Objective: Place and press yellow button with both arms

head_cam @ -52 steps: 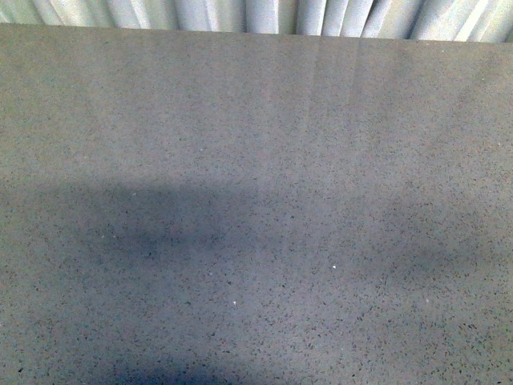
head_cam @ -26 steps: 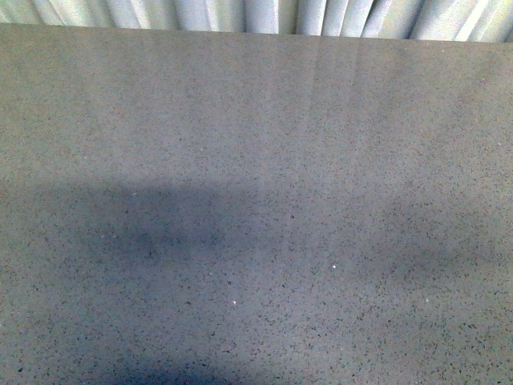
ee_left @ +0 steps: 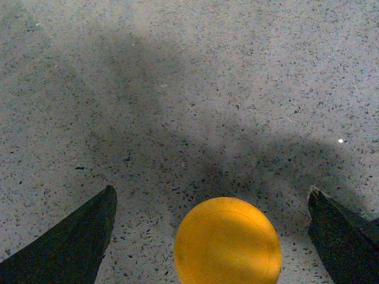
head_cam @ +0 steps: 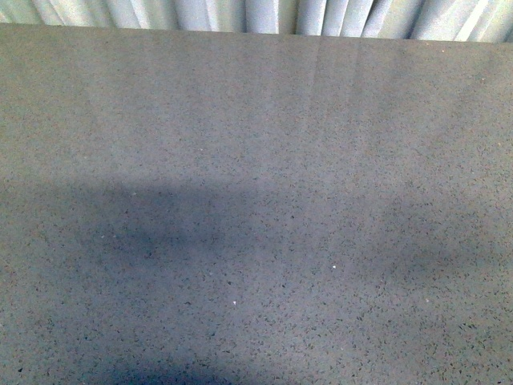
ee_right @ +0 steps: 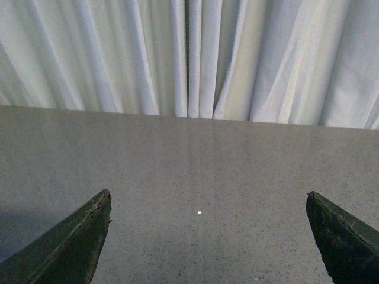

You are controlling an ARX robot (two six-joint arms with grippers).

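Left wrist view: left gripper (ee_left: 211,190) spreading wide, gripping nothing. Yellow button (ee_left: 228,239) sitting between fingers, touching neither, probably being straddled for grasp. Right gripper (ee_right: 208,194) gaping too, empty, waiting its turn. Front view showing shadow (head_cam: 152,233) at eight o'clock on table (head_cam: 337,120) - no button.

Grey speckled table (head_cam: 256,120); yellow button (ee_left: 228,241) above (contact unclear).

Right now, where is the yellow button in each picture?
Front view: not in it; only the speckled grey table and the white curtain show.
Left wrist view: the yellow button is close to the camera, between the two dark fingers and touching neither.
Right wrist view: not in it.
Shared landmark: the speckled grey table, seen in all three views.
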